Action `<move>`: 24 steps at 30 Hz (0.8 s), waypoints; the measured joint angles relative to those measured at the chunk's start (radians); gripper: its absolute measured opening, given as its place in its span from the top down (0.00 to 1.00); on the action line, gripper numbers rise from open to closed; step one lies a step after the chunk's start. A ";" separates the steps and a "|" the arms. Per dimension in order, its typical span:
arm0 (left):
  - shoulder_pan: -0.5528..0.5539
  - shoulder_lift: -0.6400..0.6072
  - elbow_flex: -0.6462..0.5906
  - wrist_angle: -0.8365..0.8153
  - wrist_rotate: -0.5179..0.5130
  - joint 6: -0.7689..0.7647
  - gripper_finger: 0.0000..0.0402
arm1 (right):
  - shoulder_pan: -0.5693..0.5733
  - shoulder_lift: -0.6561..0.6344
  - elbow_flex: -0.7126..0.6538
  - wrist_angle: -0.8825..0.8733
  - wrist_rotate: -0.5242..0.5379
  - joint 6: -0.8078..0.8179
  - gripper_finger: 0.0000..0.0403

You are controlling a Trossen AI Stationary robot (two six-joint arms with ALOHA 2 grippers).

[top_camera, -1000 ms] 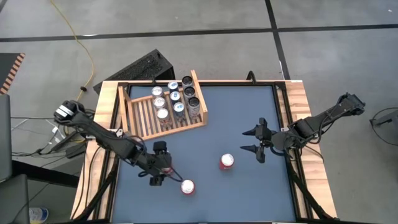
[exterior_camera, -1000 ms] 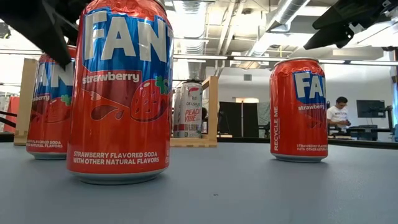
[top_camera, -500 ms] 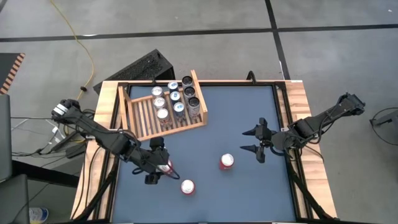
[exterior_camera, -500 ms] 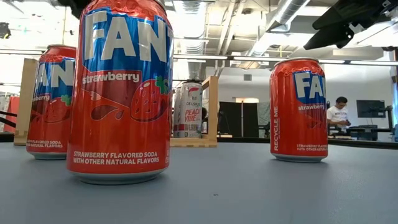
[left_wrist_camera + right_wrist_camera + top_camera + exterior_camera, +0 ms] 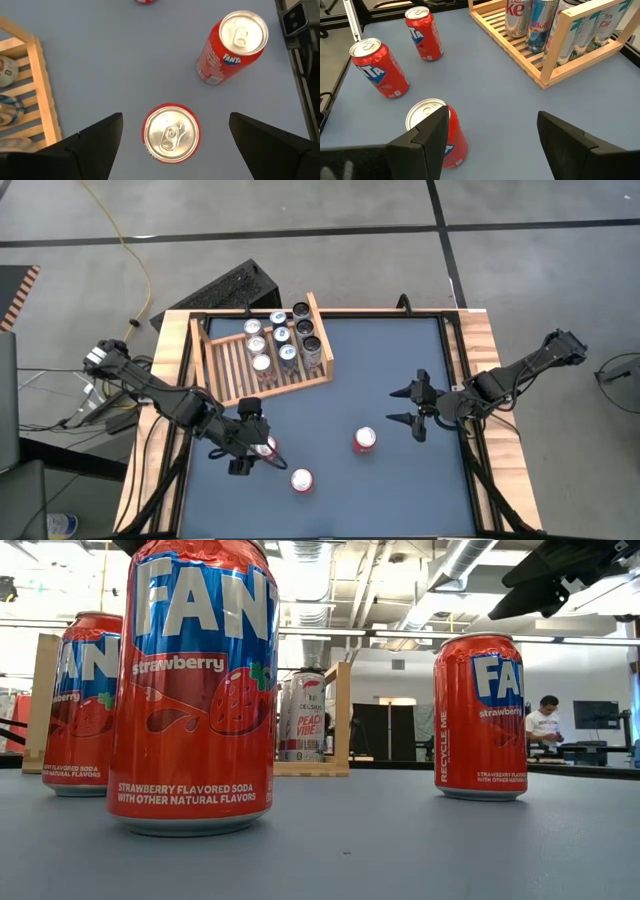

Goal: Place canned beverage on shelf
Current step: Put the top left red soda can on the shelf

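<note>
Three red Fanta cans stand upright on the blue-grey table: one (image 5: 266, 448) below my left gripper, one (image 5: 301, 479) nearer the front edge, one (image 5: 364, 440) at mid-table. The light-wood slatted shelf (image 5: 235, 365) stands at the far left, with several cans (image 5: 280, 340) on its right half. My left gripper (image 5: 243, 438) is open above the first can (image 5: 170, 133), with a finger on either side of it and touching nothing. My right gripper (image 5: 393, 405) is open and empty, right of the mid-table can (image 5: 437, 131).
A black ridged box (image 5: 225, 288) lies on the floor beyond the table's far left corner. Wooden boards (image 5: 480, 380) frame the table's sides. Open table surface lies between the shelf and my right gripper. A person (image 5: 545, 720) shows in the room behind.
My left gripper has gone a little toward the table's left edge and has risen: its dark finger, which stood in front of the left can in the low view, is now out of that view. The cans have stayed put.
</note>
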 joint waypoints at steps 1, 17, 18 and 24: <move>0.000 0.000 0.000 0.002 0.000 -0.001 0.12 | 0.000 0.000 0.000 0.000 0.000 0.000 0.31; -0.016 0.132 0.000 -0.005 0.038 -0.011 0.12 | 0.000 0.000 0.000 -0.001 0.000 0.000 0.31; -0.016 0.132 0.000 -0.002 0.038 -0.015 0.12 | 0.000 0.000 0.000 -0.001 0.000 0.000 0.31; -0.013 0.131 0.000 0.001 0.011 -0.063 0.12 | 0.000 0.000 0.000 -0.001 0.002 -0.001 0.31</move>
